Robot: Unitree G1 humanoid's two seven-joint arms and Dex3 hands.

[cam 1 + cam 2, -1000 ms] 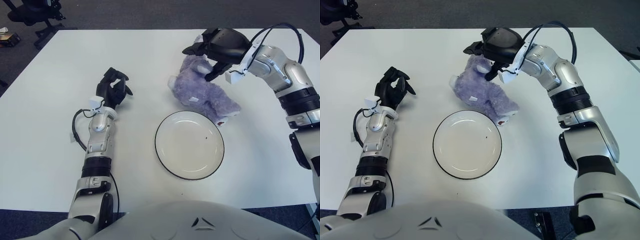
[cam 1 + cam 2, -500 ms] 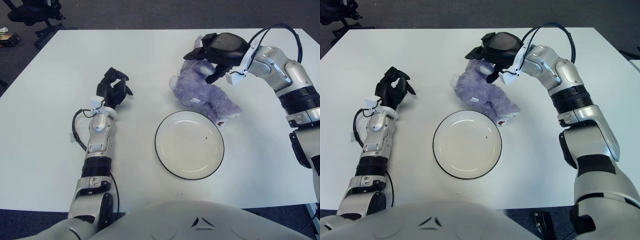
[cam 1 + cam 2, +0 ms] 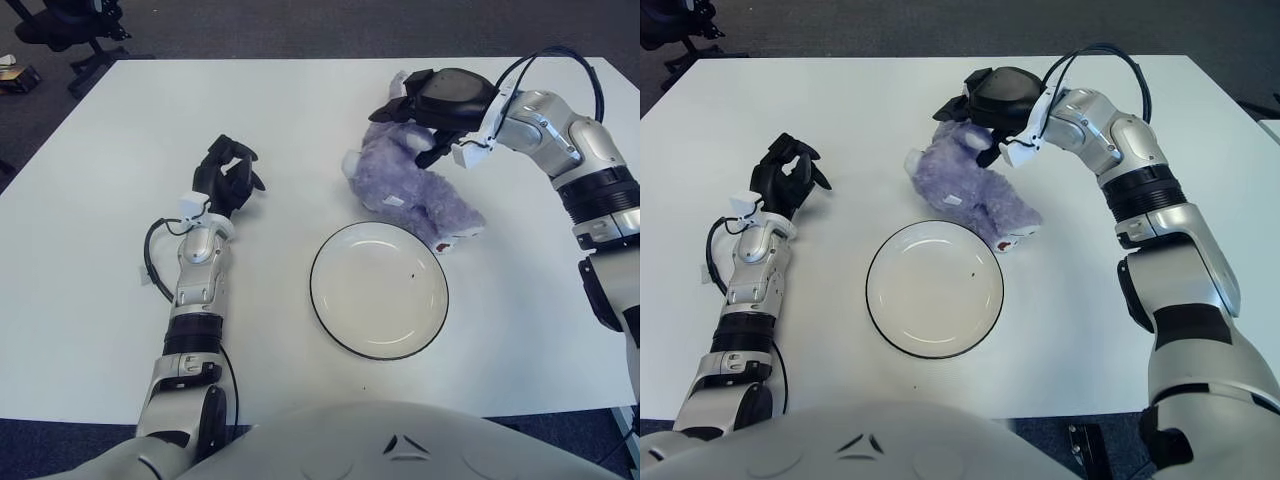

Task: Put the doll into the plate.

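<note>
My right hand (image 3: 432,105) sat on the far end of the doll (image 3: 412,185), fingers curled over its head, though I could not tell whether they had truly closed on it. The doll lay on the bench (image 3: 300,120) just beyond the plate (image 3: 379,290), its long axis slanting from the plate's far side toward its right rim, lower end nearly touching that rim. I judged a short pull toward me would land it. Nothing stood between. My left hand (image 3: 228,178), loosely curled and holding nothing, was well left of the plate.
</note>
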